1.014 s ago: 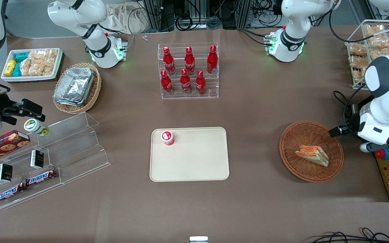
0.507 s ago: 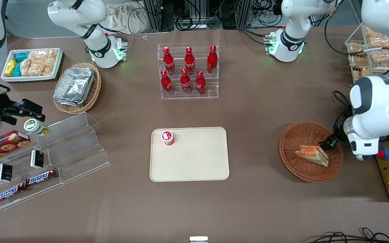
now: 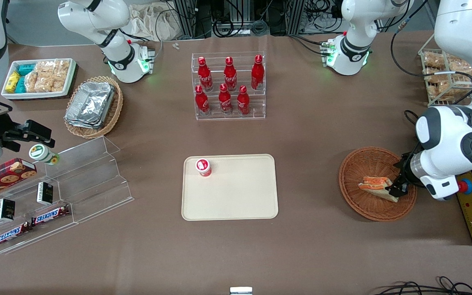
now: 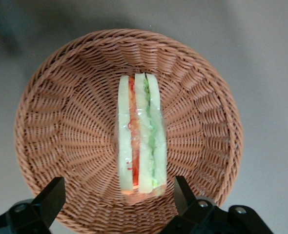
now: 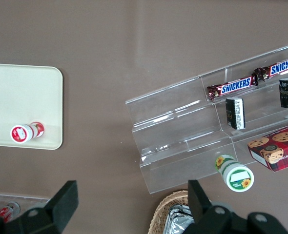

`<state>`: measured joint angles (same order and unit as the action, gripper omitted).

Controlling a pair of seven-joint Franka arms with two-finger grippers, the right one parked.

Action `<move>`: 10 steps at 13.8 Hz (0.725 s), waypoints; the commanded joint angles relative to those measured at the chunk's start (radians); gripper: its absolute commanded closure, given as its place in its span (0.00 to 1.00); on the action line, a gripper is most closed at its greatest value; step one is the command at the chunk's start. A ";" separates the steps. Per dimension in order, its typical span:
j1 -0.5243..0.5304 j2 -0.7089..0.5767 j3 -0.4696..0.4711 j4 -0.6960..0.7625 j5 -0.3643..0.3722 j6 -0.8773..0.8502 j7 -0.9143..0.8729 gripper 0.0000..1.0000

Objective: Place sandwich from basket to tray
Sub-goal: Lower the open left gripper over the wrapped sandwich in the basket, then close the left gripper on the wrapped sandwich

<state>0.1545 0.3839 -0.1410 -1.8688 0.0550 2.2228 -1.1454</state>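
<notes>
Since a second ago the left arm has lowered toward the basket (image 3: 377,184), bringing the gripper (image 3: 396,189) closer to the sandwich (image 3: 377,187) — still well above it, the tray (image 3: 230,187) well apart. Only the wrist view shows the fingers (image 4: 50,197) spread wide, still above the wedge — untouched.

Gripper (image 3: 398,189) still well above the sandwich (image 3: 377,187) in the basket (image 3: 355,172), tray (image 3: 240,196) well apart
</notes>
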 commanded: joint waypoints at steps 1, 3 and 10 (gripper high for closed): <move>0.008 0.030 -0.005 -0.004 0.006 0.046 -0.051 0.01; 0.008 0.041 -0.005 -0.021 0.011 0.057 -0.050 0.01; 0.005 0.064 -0.005 -0.036 0.012 0.120 -0.056 0.20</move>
<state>0.1591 0.4553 -0.1407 -1.8834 0.0551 2.2878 -1.1521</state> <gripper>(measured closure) 0.044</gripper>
